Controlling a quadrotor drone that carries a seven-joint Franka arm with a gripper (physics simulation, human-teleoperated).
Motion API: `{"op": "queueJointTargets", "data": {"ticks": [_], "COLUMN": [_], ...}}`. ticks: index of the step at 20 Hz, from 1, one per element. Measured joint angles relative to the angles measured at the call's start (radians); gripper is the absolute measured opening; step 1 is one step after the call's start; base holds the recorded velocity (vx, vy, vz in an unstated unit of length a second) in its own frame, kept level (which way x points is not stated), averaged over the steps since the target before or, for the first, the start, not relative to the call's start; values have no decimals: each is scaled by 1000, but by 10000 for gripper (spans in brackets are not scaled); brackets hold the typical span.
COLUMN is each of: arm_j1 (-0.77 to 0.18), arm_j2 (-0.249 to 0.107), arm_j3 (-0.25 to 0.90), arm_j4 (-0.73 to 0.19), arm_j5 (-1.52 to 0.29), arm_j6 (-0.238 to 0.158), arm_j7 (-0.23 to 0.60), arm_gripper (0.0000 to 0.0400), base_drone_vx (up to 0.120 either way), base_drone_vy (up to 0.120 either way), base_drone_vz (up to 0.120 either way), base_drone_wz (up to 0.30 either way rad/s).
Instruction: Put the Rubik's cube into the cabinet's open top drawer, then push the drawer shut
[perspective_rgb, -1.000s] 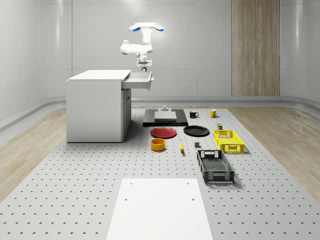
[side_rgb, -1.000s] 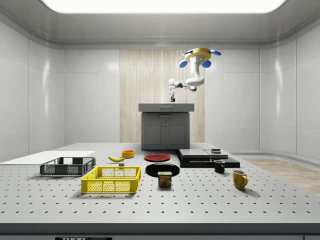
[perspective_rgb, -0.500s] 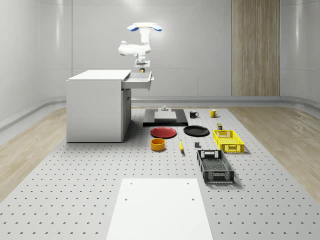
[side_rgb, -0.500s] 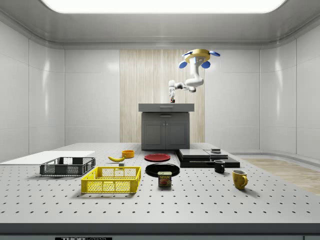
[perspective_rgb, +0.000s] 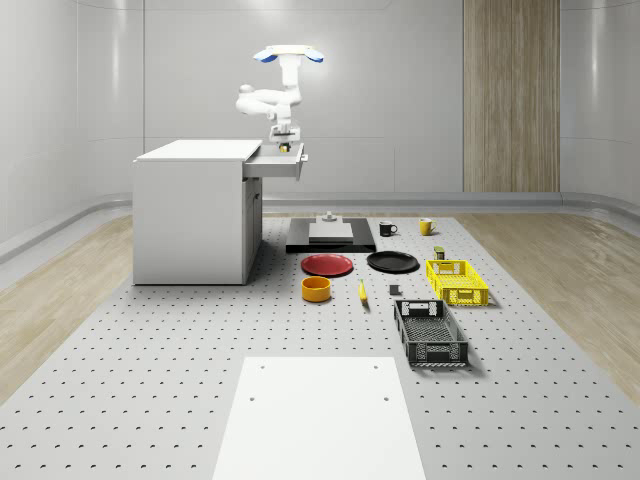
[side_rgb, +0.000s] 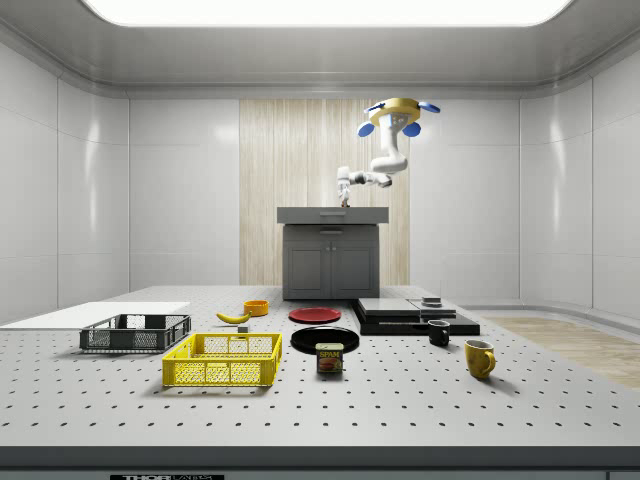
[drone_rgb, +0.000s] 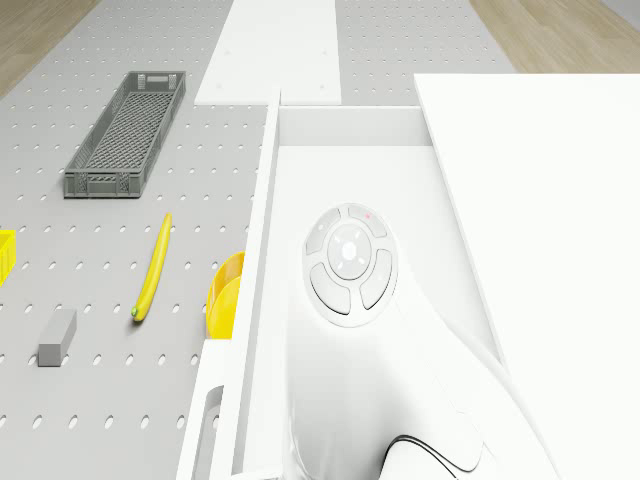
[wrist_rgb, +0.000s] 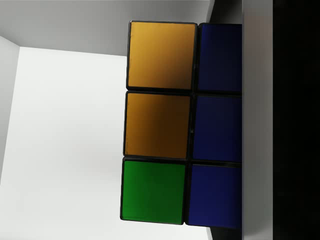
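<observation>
The drone (perspective_rgb: 289, 54) hovers above the cabinet (perspective_rgb: 195, 210), just over its open top drawer (perspective_rgb: 277, 161). The gripper (perspective_rgb: 284, 141) hangs low over the drawer, pinching the Rubik's cube (wrist_rgb: 170, 125) (orange, green and blue tiles) above the drawer's white floor.

The drone (perspective_rgb: 289, 54) has edged slightly toward the whole-scene view's left above the cabinet's open top drawer (perspective_rgb: 278, 160), its arm (perspective_rgb: 262, 98) reaching lower as the hand (perspective_rgb: 284, 142) lowers the Rubik's cube (wrist_rgb: 182, 122) toward the drawer.
</observation>
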Motion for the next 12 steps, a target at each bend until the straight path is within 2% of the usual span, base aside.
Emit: {"op": "queueJointTargets", "data": {"ticks": [12], "arm_j1": [-31], "arm_j2": [48], "arm_j3": [-137], "arm_j4": [55], "arm_j5": [-136], "arm_j6": [21], "arm_j7": [0], "arm_gripper": [292], "base_drone_vx": [0], "base_drone_vy": [0], "base_drone_vz": [0], "base_drone_wz": [0]}}
